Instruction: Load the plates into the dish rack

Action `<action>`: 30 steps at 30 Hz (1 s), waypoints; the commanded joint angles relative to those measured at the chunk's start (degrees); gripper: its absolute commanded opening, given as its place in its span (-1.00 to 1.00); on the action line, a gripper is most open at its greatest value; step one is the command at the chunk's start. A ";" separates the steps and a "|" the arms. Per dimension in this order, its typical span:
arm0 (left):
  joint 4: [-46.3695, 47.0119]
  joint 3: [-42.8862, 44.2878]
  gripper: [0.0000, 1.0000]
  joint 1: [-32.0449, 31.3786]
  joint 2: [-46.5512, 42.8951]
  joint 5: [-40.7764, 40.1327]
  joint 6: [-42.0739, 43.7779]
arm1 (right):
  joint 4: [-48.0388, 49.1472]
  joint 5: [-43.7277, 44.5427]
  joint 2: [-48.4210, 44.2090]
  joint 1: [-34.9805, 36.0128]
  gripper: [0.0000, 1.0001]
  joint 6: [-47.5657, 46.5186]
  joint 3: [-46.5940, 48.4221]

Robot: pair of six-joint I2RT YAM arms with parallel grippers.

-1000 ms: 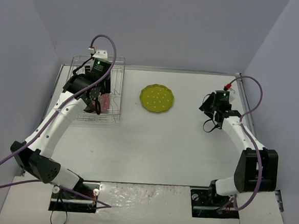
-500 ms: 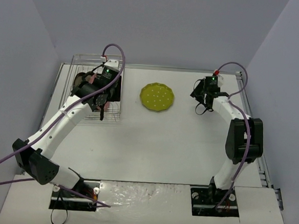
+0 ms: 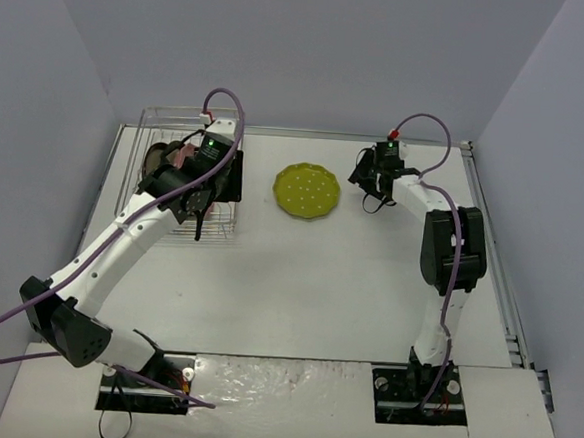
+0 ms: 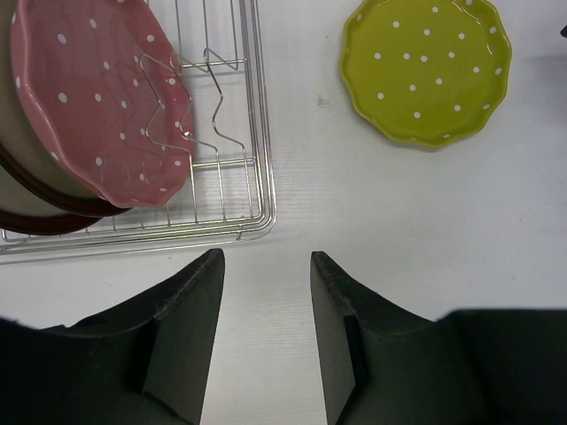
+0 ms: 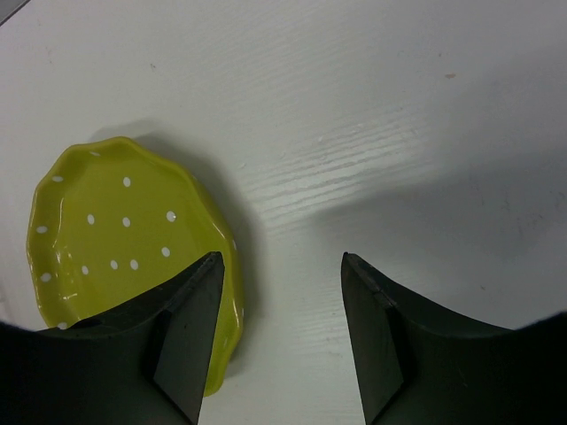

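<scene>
Compared with one second ago, the left pincer has come off the pink plate, which was then close at its fingers above the rack. It has moved toward the rack's right side. Its two fingers are now apart with nothing between them, and they hang over the bare surface, just outside the rack's edge. The right arm has also moved: it was over the right part of the surface, well apart from the yellow plate, and now it reaches further left. The right pincer is just beside that plate, released and empty, and in the right wrist view one finger covers the plate's rim. The yellow plate itself has not moved.

The pink plate stands on its edge inside the rack, tilted, with its dotted face turned toward the rack's right side. It leans against a larger plate with a dark rim behind it, which also stands on its edge. The yellow plate lies flat on the surface with its dotted face up, to the right of the rack and apart from it. The plates are round, so they have no long axis.

By count there is one pink plate, one yellow plate and one rack. I can see one dark-rimmed plate for certain; I cannot tell if a second one is behind it.
</scene>
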 commanded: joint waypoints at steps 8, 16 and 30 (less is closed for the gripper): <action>2.29 0.76 -0.20 -1.43 -2.23 -0.66 -0.84 | 1.43 -1.57 5.31 3.10 0.05 0.20 6.33; 2.29 0.56 -0.20 -1.51 -2.11 -0.92 -1.09 | 1.24 -1.89 6.68 4.18 0.05 -0.36 7.43; 2.47 0.46 -0.21 -1.77 -1.36 -0.92 -1.18 | 0.31 -0.59 9.16 6.22 0.03 -1.03 7.97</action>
